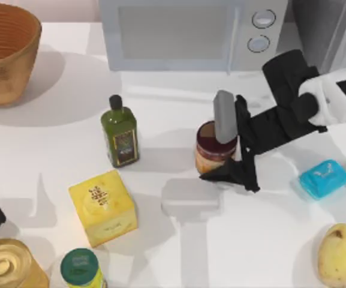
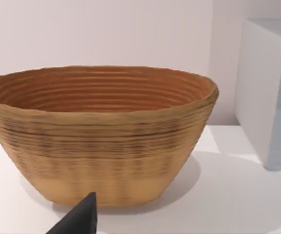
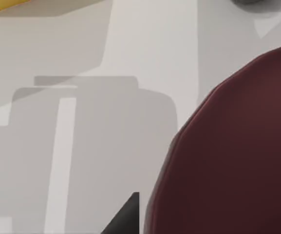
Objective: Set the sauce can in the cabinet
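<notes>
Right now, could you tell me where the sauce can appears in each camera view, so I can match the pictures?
Top view: the sauce can stands at table centre, in front of the microwave, with the right gripper at it.
Left wrist view: not in it; a wicker basket sits ahead.
Right wrist view: its maroon top looms close.
Shared landmark: the white table.

White table (image 1: pixel 161 252) holds basket (image 1: pixel 5 54), microwave (image 1: pixel 190 33), sauce can (image 1: pixel 211 157), potato (image 1: pixel 339 254).
</notes>
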You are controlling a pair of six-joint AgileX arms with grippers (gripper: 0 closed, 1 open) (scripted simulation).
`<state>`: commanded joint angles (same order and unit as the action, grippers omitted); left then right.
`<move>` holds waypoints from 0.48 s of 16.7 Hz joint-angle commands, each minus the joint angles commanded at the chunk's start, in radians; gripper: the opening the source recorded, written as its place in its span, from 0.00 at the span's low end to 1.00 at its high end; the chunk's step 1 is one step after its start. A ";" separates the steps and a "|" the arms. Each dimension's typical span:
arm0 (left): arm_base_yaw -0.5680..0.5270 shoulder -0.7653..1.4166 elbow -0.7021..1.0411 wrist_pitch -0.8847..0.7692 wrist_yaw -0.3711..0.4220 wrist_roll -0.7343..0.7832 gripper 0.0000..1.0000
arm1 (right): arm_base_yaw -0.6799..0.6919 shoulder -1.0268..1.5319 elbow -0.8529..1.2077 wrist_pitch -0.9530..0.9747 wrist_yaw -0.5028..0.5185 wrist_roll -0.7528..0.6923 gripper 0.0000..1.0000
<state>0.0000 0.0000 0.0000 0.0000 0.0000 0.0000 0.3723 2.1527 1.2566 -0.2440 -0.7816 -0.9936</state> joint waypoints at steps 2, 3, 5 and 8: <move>0.000 0.000 0.000 0.000 0.000 0.000 1.00 | 0.000 0.000 0.000 0.000 0.000 0.000 0.00; 0.000 0.000 0.000 0.000 0.000 0.000 1.00 | 0.000 0.000 0.000 0.000 0.000 0.000 0.00; 0.000 0.000 0.000 0.000 0.000 0.000 1.00 | 0.000 0.000 0.000 0.000 0.000 0.000 0.00; 0.000 0.000 0.000 0.000 0.000 0.000 1.00 | 0.000 0.000 0.000 0.000 0.000 0.000 0.00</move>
<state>0.0000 0.0000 0.0000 0.0000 0.0000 0.0000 0.3723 2.1527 1.2566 -0.2440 -0.7816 -0.9936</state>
